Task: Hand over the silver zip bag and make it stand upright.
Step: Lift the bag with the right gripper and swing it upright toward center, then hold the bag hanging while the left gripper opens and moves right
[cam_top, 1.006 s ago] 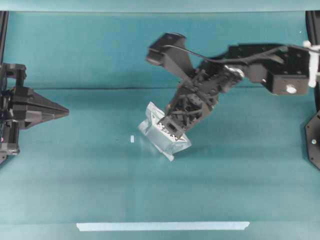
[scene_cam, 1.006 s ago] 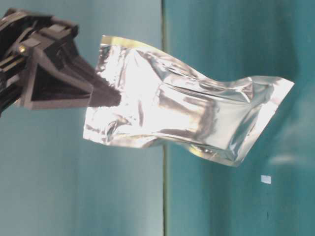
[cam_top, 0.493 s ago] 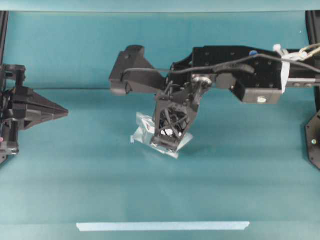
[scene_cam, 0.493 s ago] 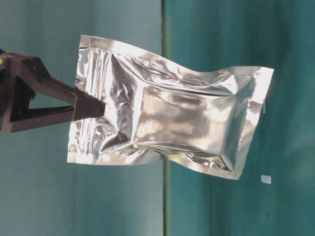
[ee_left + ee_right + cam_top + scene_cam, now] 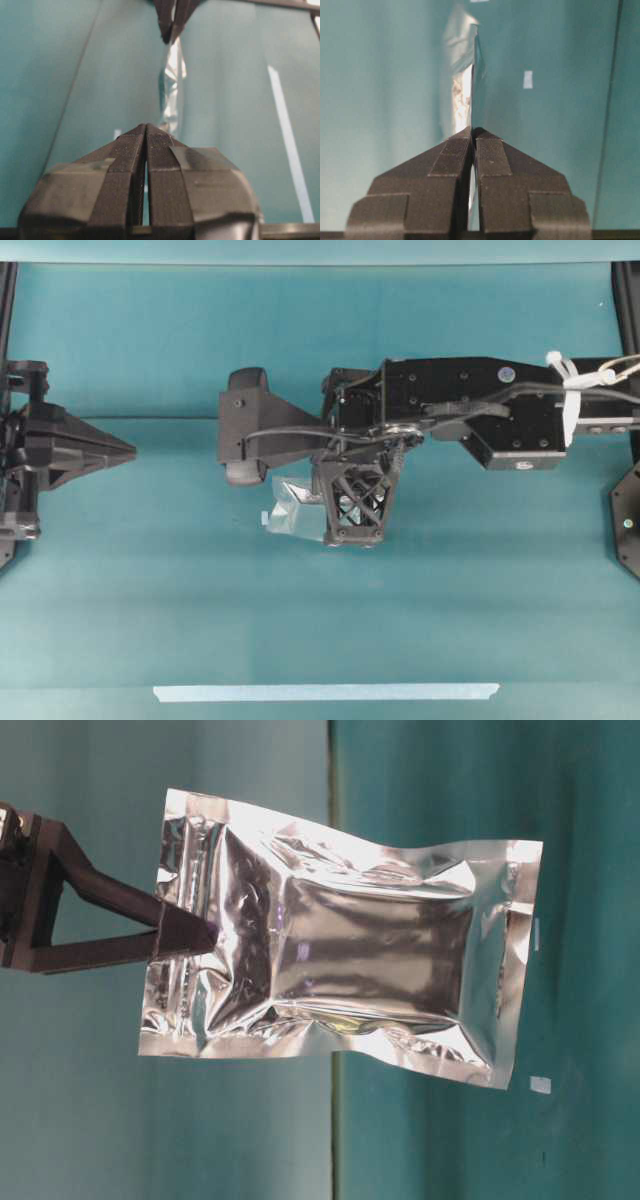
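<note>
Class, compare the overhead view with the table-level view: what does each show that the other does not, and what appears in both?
Only the overhead view shows the left gripper, shut and empty at the left edge, the whole right arm, and the pale tape strip near the bottom edge.

Only the table-level view shows the bag's broad face: its crinkled foil, darker central panel and flat sealed edges.

Both show the silver bag, held off the table by the right gripper, shut on one end.

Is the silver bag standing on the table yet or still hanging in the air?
In the air: the right end effector is shut on one edge of the bag, which hangs off the table.
</note>
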